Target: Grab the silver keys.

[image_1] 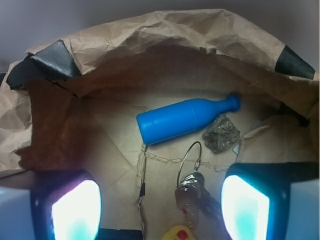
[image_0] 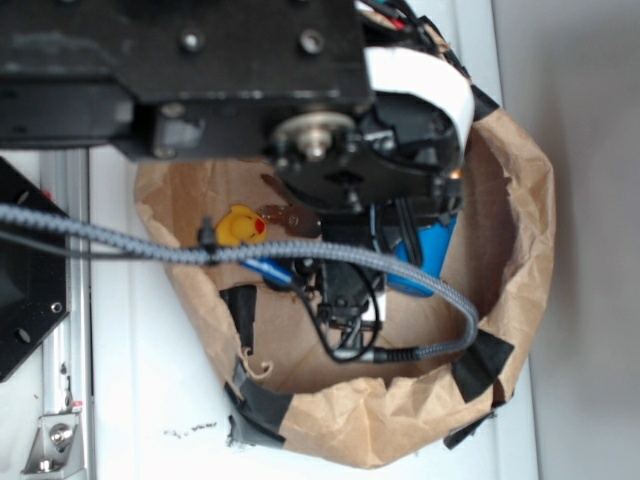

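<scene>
Four items in bin: silver keys [image_1: 192,197], blue plastic bottle [image_1: 185,119], brown rock lump [image_1: 221,133], yellow rubber duck [image_1: 177,233].
Container: brown paper bin [image_1: 150,35] with rolled-down rim and black tape patches, sitting on the white desk [image_0: 130,400]; the rim likely keeps loose items corralled.
Keys location: on the bin floor near the wrist camera's bottom edge, bunch pointing toward the camera, wire ring [image_1: 190,157] lying flat and extending toward the bottle.
Neighbours: duck just beside the key blades at the bottom edge; rock near the ring on its right, apart from it; bottle lying on its side beyond the ring, not touching.
Gripper [image_1: 160,207]: jaws wide, nothing between them. Both fingers glow at the wrist view's bottom corners; keys sit between them, nearer the right one.
Exterior view: arm blocks most of the bin; duck [image_0: 240,226], a bit of key [image_0: 290,218] and part of the bottle show beside it, rest hidden.
Stage (judgement): above the bin, not yet closed on them.
Next (judgement): descend and close on the thick bunch rather than the thin ring, which would slip.
Risk (judgement): duck sits close enough to get pinched or nudged; flat keys on paper may slide.
</scene>
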Controlling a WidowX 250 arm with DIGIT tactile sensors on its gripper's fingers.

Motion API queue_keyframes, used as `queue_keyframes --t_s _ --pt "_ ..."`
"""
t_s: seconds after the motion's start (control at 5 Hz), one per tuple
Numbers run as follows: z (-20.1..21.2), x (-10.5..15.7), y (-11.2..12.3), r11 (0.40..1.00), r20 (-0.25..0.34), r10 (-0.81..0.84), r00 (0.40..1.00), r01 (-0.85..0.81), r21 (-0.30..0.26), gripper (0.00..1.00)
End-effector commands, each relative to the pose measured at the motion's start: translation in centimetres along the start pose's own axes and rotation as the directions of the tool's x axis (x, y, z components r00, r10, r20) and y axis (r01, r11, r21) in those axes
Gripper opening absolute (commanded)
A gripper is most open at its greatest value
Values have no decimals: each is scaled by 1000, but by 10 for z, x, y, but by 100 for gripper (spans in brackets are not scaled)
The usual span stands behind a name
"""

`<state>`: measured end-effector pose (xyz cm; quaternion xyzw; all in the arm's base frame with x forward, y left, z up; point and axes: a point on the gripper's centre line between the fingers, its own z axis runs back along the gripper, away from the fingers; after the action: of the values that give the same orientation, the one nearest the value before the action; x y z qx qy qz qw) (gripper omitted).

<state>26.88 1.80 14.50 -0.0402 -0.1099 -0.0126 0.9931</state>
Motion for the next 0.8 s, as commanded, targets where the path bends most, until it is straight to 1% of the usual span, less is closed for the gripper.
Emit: queue_keyframes --t_s 0.0,0.2,0.4,0.6 --pt "7 5 2 1000 28 6 1000 -6 6 100" --pt "7 5 2 1000 28 6 1000 -6 6 100" --pt "-25 -1 1 993 16 87 996 -88 82 100" --pt "-42 -2 -1 986 27 133 991 -135 99 100"
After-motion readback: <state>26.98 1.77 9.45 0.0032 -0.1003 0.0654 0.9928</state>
